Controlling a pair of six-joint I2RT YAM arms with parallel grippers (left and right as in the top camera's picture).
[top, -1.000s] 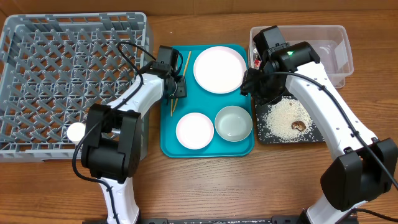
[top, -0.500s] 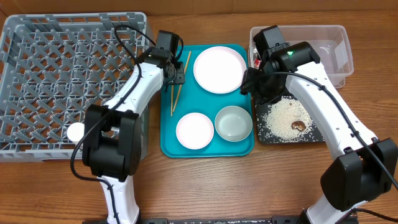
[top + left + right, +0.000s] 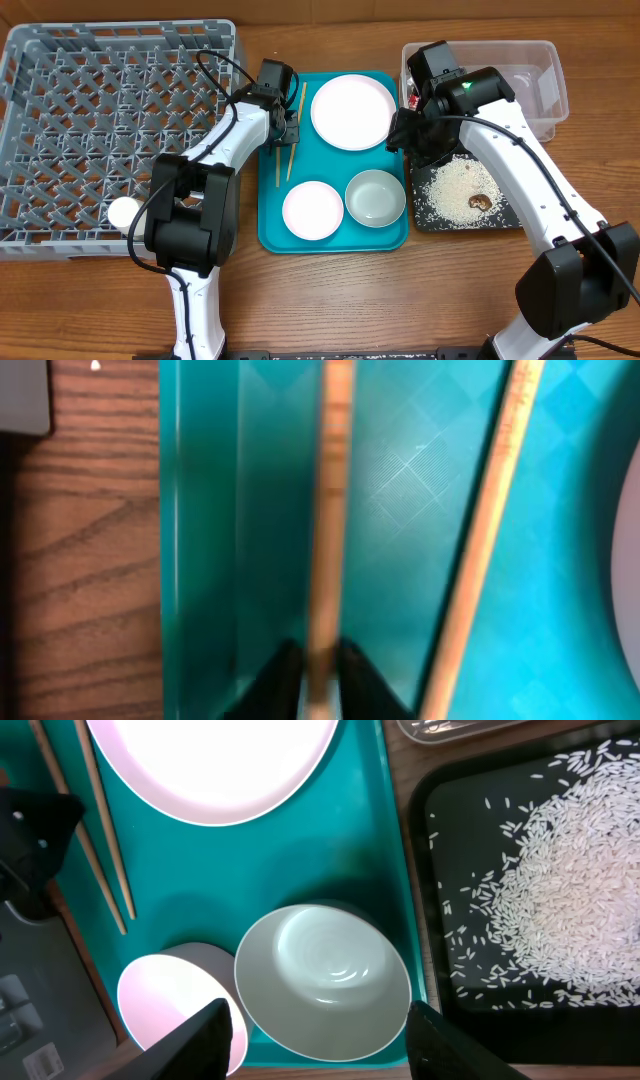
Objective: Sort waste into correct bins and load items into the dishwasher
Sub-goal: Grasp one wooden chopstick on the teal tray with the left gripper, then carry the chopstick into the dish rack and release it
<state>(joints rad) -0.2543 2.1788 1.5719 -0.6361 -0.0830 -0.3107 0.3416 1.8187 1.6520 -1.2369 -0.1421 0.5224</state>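
Observation:
My left gripper (image 3: 318,660) is shut on one wooden chopstick (image 3: 335,510) at the left side of the teal tray (image 3: 335,238). The second chopstick (image 3: 490,530) lies just to its right. In the overhead view the left gripper (image 3: 284,132) sits between the grey dish rack (image 3: 100,130) and the white plate (image 3: 353,111). My right gripper (image 3: 320,1040) hangs open above the grey-green bowl (image 3: 325,980), empty, with the pink bowl (image 3: 170,1010) to its left. Rice (image 3: 455,185) and a brown lump (image 3: 479,201) lie in the black tray (image 3: 425,222).
A clear tub (image 3: 530,75) stands behind the black tray at the back right, partly hidden by my right arm. A small white cup (image 3: 121,211) sits at the middle of the rack's front side. The teal tray lies close between the rack and the black tray.
The left gripper has closed onto the chopstick and shifted slightly toward the back of the tray. The right arm has not moved.

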